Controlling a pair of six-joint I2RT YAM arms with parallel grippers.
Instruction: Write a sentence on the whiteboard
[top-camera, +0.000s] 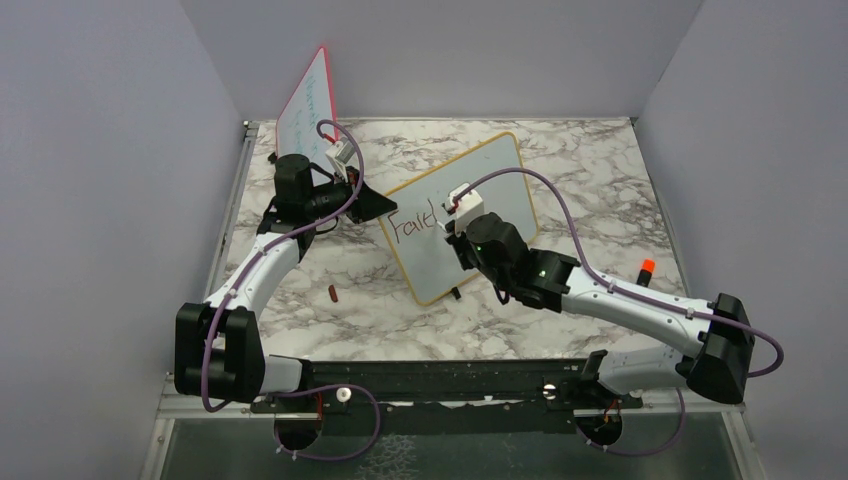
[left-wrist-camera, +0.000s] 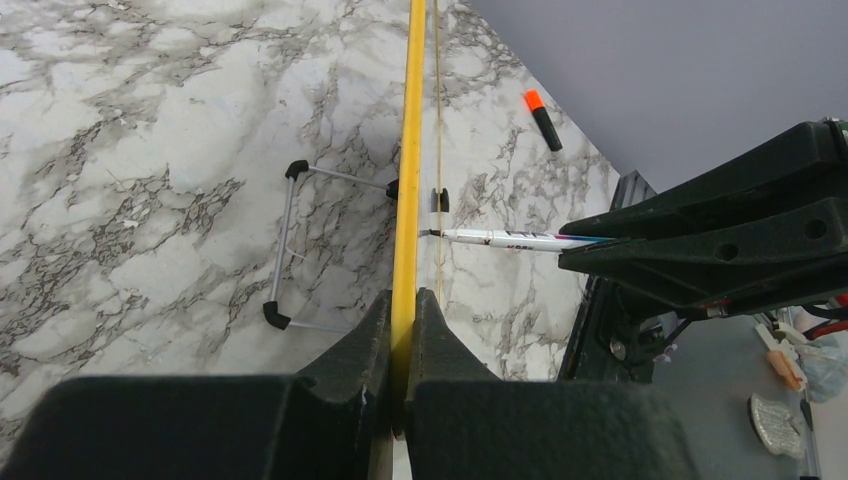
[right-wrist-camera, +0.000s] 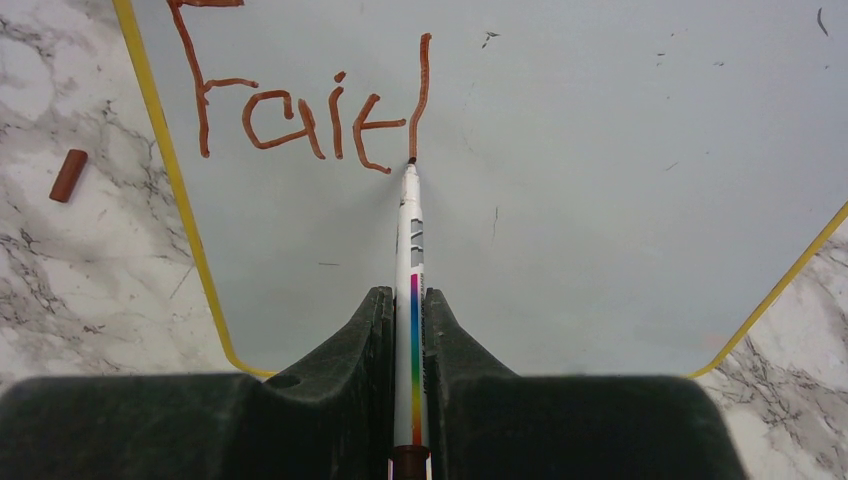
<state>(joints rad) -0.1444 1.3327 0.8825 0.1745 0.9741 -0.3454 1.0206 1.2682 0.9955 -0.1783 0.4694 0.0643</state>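
While tight in left jaws, glossy yellow-rimmed whiteboard (top-camera: 427, 262); slim marker (right-wrist-camera: 411, 260) tight in right jaws.

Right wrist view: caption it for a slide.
Right jaws grip a marker, tip on the yellow-framed whiteboard, partway through the red lettering.

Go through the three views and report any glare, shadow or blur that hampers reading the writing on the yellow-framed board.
Top external: even light, soft shadows, no glare; the whiteboard is small, partly hidden by the right arm, the sentence tiny. Right wrist: sentence and marker sharp, only the near jaws dark and soft. Left wrist: board edge-on, writing unseen.
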